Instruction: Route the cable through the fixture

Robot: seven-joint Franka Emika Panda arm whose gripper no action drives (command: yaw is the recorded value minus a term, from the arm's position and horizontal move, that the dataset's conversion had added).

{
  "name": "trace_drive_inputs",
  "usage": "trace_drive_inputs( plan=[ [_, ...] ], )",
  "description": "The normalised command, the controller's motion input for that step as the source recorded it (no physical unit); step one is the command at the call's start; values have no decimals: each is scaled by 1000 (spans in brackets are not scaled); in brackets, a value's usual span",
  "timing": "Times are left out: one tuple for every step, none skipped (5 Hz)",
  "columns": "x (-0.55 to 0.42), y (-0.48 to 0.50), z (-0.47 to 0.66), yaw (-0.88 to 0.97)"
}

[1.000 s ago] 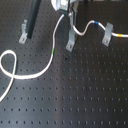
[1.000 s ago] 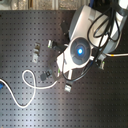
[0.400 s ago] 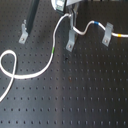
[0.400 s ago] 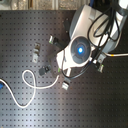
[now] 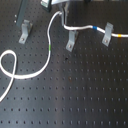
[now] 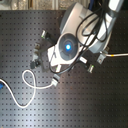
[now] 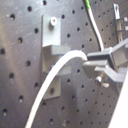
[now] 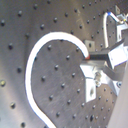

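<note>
Black perforated tabletop (image 5: 75,100) (unevenly lit).

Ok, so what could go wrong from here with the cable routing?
1. The tool grips the cable. A hard pull could lift the cable off the middle clip, whose top it appears to cross.
2. The slack loop on the table may drag and snag as it tightens.
3. In the first wrist view the tool sits close to a grey clip and could bump it.
</note>
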Motion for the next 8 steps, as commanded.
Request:
trace_drive_inputs(
  plan=[
    [160,47,3,0],
    [153,-165,75,11],
    [-24,-271,8,-151],
    [-127,-243,1,-311],
    [-80,-31,1,-126],
    [-348,22,20,-100],
    [-266,42,136,-289],
    [-56,111,150,-191]
  ],
)
